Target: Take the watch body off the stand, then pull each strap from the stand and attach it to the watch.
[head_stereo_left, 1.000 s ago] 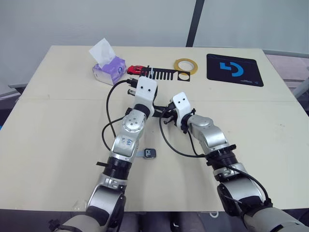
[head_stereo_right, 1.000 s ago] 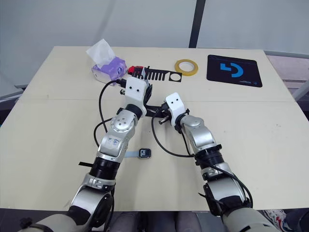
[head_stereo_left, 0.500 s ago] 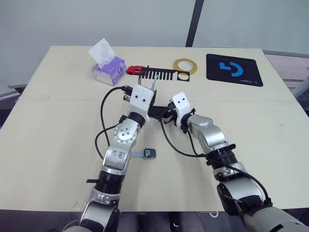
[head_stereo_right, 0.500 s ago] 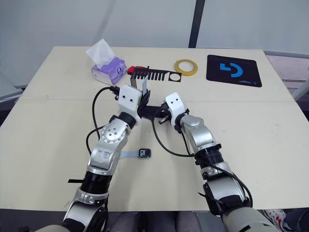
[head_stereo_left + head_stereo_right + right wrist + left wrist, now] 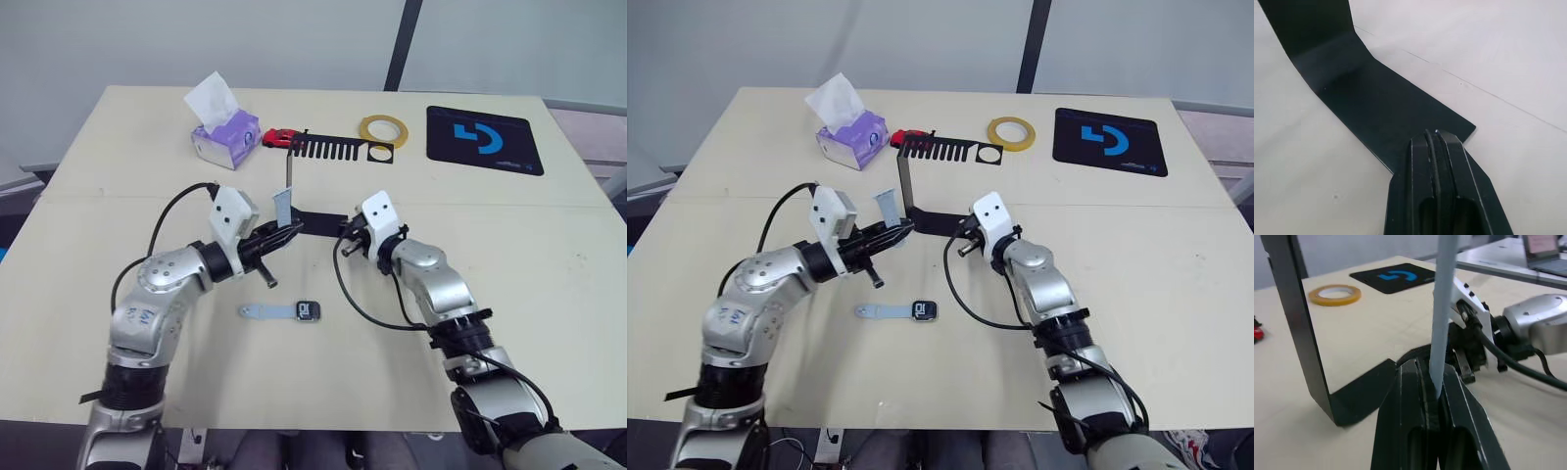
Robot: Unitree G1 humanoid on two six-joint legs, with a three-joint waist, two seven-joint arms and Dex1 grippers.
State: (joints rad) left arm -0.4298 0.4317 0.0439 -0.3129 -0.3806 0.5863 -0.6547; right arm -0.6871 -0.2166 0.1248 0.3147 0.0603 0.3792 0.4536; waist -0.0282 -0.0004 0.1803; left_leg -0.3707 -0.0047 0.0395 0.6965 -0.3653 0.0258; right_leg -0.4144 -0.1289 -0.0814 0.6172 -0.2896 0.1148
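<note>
The left wrist view shows what the head views only hint at: the left gripper has its two black fingers clenched on the lower end of a slim pale blue-grey strap, which rises upright between them, free of the thin black stand. The right wrist view shows the right gripper with its fingers pressed together, tips resting on the edge of the stand's flat black foot.

From the head views, the stand rises mid-table, its comb-toothed top bar ending in a square frame. The held strap sits just left of the stand's slim upright. On the table in front of the stand, nearer the robot, lies the small rounded-square watch body, grey-rimmed with white digits on a black screen, and a second pale blue-grey strap runs from its left side; whether it is latched cannot be told.
</note>
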